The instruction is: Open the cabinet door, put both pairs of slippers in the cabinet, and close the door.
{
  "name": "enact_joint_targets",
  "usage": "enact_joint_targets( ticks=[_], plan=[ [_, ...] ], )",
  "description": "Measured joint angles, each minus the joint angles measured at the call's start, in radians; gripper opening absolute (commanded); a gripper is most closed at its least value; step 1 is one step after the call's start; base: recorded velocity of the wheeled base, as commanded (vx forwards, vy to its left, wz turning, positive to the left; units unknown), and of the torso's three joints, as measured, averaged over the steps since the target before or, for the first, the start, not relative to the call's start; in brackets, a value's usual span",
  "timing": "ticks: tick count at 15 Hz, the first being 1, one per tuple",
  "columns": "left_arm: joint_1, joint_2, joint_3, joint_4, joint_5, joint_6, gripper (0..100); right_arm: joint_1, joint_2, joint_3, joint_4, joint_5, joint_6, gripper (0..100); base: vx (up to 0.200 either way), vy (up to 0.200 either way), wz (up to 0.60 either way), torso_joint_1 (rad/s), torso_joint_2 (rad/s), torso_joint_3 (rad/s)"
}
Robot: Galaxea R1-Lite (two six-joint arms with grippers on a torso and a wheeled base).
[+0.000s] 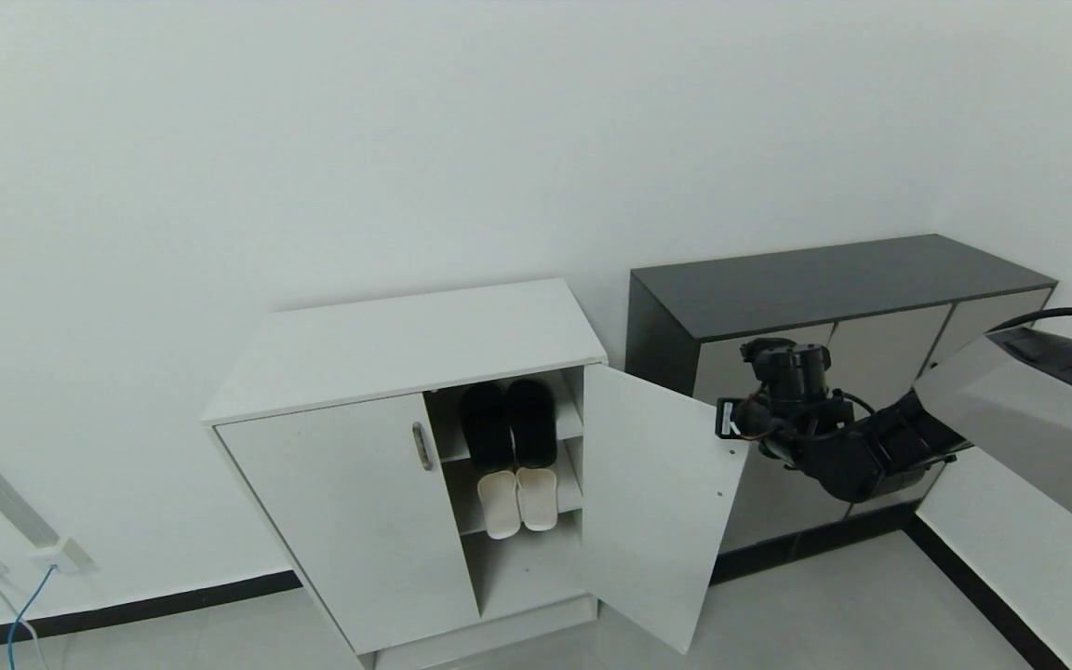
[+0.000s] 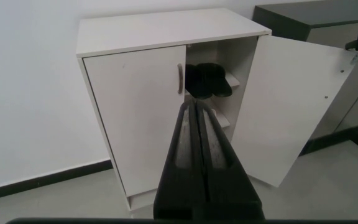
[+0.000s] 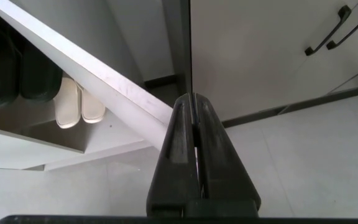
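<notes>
Your right end effector, fingers pressed together and holding nothing, sits at the free edge of the open cabinet door, seemingly touching it. Beyond that door, inside the cabinet, the black slippers lie on one shelf and the white slippers on the shelf beneath. Both pairs look stowed, so I judge you are at the closing step. Next, push the door's outer side round toward the cabinet front until it seats. Your left end effector, likewise closed and empty, hangs back facing the cabinet.
</notes>
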Motion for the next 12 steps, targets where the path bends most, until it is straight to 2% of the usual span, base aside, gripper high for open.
enact_joint_targets(
  ticks=[5, 12],
  plan=[
    [0.000, 0.000, 0.000, 0.000, 0.000, 0.001, 0, 0.040, -0.026, 0.057, -0.001, -0.005, -0.003, 0, 0.000, 0.000, 0.00, 0.000, 0.00, 0.000],
    [0.000, 0.000, 0.000, 0.000, -0.001, 0.001, 0, 0.217, -0.132, 0.207, -0.001, -0.007, 0.003, 0, 0.000, 0.000, 0.00, 0.000, 0.00, 0.000]
  ],
)
